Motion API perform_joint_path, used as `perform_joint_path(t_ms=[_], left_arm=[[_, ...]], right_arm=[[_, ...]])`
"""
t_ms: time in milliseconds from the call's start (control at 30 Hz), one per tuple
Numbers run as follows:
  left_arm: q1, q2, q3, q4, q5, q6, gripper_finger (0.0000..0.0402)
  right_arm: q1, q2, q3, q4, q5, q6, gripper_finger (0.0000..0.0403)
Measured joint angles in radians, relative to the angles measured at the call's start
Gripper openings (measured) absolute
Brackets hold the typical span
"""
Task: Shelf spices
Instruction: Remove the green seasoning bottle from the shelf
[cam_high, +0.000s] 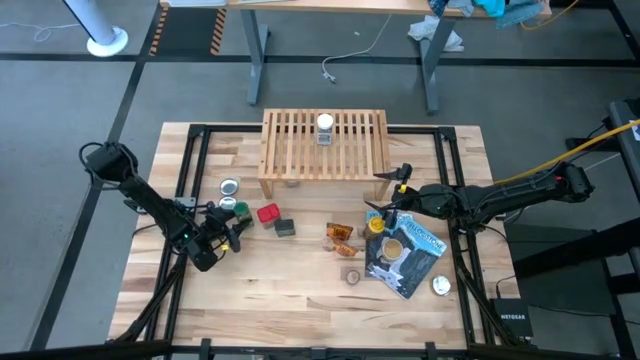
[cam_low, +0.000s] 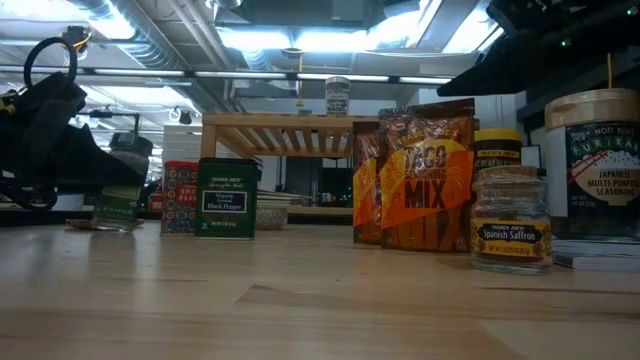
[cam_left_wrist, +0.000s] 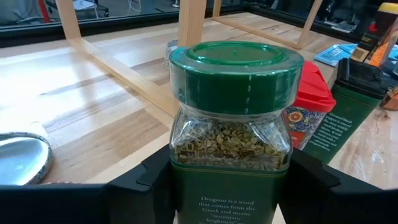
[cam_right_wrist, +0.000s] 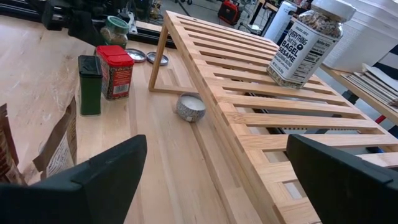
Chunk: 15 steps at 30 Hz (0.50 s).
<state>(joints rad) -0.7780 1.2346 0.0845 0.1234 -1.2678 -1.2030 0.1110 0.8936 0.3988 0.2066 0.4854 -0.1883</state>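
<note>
Green-capped glass oregano jar (cam_left_wrist: 233, 118): held upright between the fingers of the left gripper (cam_high: 228, 236), cap up, long axis vertical.
Left gripper: clamped on the jar's sides, over the tabletop, well short of the low light-wood slatted shelf (cam_high: 325, 150).
Left wrist view: a red-lidded tin (cam_left_wrist: 306, 112) and a dark square tin (cam_left_wrist: 348, 106) are seen just behind the jar.
Low view: the jar's base is seen at tabletop level.
Right gripper (cam_right_wrist: 211, 168): spread wide, empty, beside the shelf's end.
</note>
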Motion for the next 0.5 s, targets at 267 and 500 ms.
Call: perform_joint_path(t_ms=[267,500], left_arm=[[0.000,0.000,0.000,-0.009,-0.002,0.009,0.0293],[0.000,-0.001,0.000,0.038,-0.041,0.050,0.0335]], right_arm=[[0.000,0.000,0.000,0.000,0.000,0.000,0.0392],[0.000,0.000,0.000,0.000,0.000,0.000,0.0392]])
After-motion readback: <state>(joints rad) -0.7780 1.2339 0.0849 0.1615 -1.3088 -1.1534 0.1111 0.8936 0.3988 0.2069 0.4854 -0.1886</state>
